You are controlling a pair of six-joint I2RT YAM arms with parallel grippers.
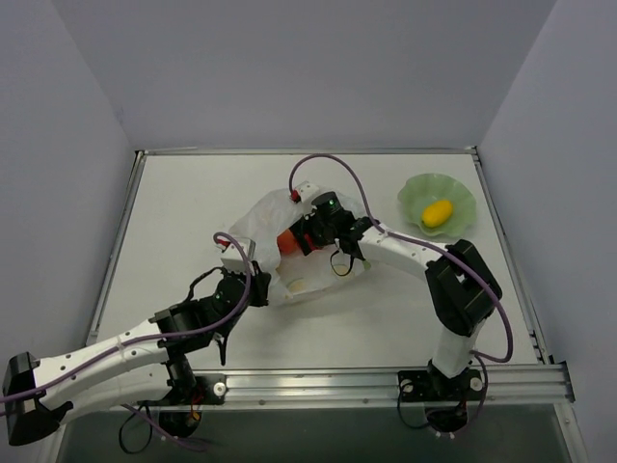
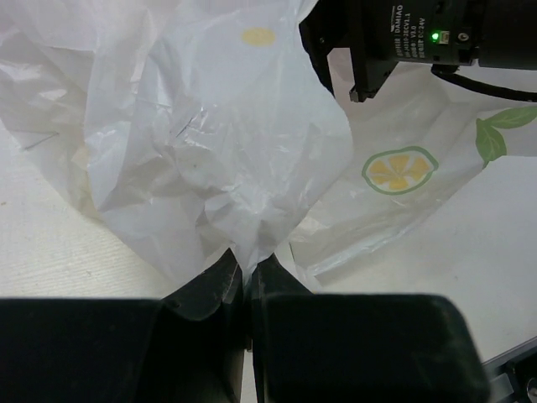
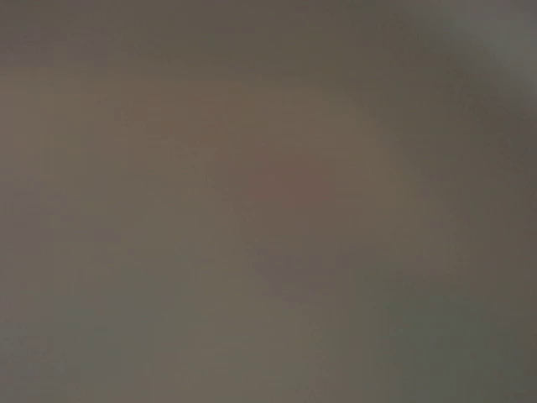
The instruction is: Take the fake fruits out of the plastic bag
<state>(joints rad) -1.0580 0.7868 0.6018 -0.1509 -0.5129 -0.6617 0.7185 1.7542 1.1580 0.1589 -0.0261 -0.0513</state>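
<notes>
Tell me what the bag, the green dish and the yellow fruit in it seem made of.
Bag: thin plastic film, translucent white, sharply creased, printed with lemon slices.
Dish: pale green, wavy rim, smooth; plastic or glass, can't tell which.
Yellow fruit: smooth, evenly coloured, likely moulded plastic.

Top view is showing even, diffuse light, soft shadows lying on the pale tabletop [image 1: 183, 222]. Left wrist view is blowing out on the thin translucent white plastic bag [image 2: 226, 143]; near jaws blurring. Right wrist view is giving only dim brown-grey blur.
</notes>
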